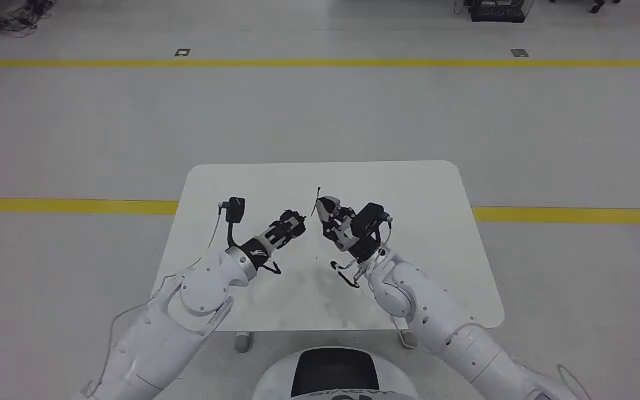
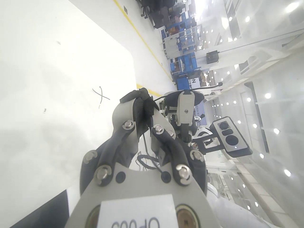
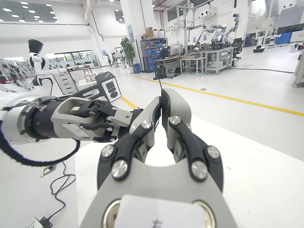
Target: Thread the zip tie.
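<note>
The right end effector (image 3: 162, 96) is clenched on the zip tie (image 3: 160, 87). The tie is a thin, stiff black strip that stands up out of the meeting fingertips, held in the air above the middle of the tabletop (image 1: 420, 200). The fingers (image 3: 177, 110) are smooth grey wedges faced with ribbed black pads. They are driven by black link bars joined with bright metal pins.

The left end effector (image 2: 142, 99) is built the same way and sits just beside the right one, tip nearly to tip. Its fingers are pressed together, with crumpled black pad material bunched at the tips. A fine dark strand runs back from them toward the palm, but I cannot tell whether it is gripped there.

The tabletop is a plain matte white slab with rounded corners. Two spare ties (image 2: 101, 95), thin and slightly curved, lie crossed on it near the end effectors. A black boxy camera (image 1: 236, 208) stands on a bracket off the left wrist, and a ribbed black hose (image 3: 35, 160) loops beneath that forearm. The pale glossy floor around the tabletop carries a yellow line (image 1: 560, 214). A thin black cable (image 3: 58, 186) trails across it from a floor socket.
</note>
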Robot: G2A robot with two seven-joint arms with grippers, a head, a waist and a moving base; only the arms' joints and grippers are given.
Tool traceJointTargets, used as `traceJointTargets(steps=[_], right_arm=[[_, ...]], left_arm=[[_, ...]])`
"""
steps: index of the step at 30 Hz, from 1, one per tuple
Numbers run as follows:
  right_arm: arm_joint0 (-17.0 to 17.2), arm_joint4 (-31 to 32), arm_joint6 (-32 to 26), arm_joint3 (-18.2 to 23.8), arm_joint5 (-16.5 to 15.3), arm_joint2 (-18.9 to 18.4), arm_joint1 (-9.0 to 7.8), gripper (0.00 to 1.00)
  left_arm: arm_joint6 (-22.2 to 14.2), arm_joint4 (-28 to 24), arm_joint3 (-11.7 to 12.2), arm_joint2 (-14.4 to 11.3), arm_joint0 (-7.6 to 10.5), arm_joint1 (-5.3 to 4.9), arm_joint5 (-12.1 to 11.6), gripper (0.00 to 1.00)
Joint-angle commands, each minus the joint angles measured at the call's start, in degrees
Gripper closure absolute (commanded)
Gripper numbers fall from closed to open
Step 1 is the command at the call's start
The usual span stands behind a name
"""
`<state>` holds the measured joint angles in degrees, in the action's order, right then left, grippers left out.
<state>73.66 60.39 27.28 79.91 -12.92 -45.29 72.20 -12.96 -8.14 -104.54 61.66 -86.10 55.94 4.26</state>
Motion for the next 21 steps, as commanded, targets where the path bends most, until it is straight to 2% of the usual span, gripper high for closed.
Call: traceJointTargets(steps=[1, 8, 21], right_arm=[[0.0, 0.0, 0.0, 0.0, 0.0, 0.0, 0.00, 1.00], [0.6, 0.7, 0.0, 0.6, 1.9, -0.3, 0.42, 1.00], [-0.8, 0.9, 0.2, -1.9, 1.4, 0.5, 2.15, 1.00]], left_arm=[[0.4, 0.3, 0.1, -0.1, 0.06, 0.05, 0.0, 1.00], [2.9, 0.4, 0.0, -0.3, 0.10, 0.54, 1.7, 1.00], [3.5, -0.3, 0.4, -0.4, 0.45, 1.04, 2.4, 1.00]])
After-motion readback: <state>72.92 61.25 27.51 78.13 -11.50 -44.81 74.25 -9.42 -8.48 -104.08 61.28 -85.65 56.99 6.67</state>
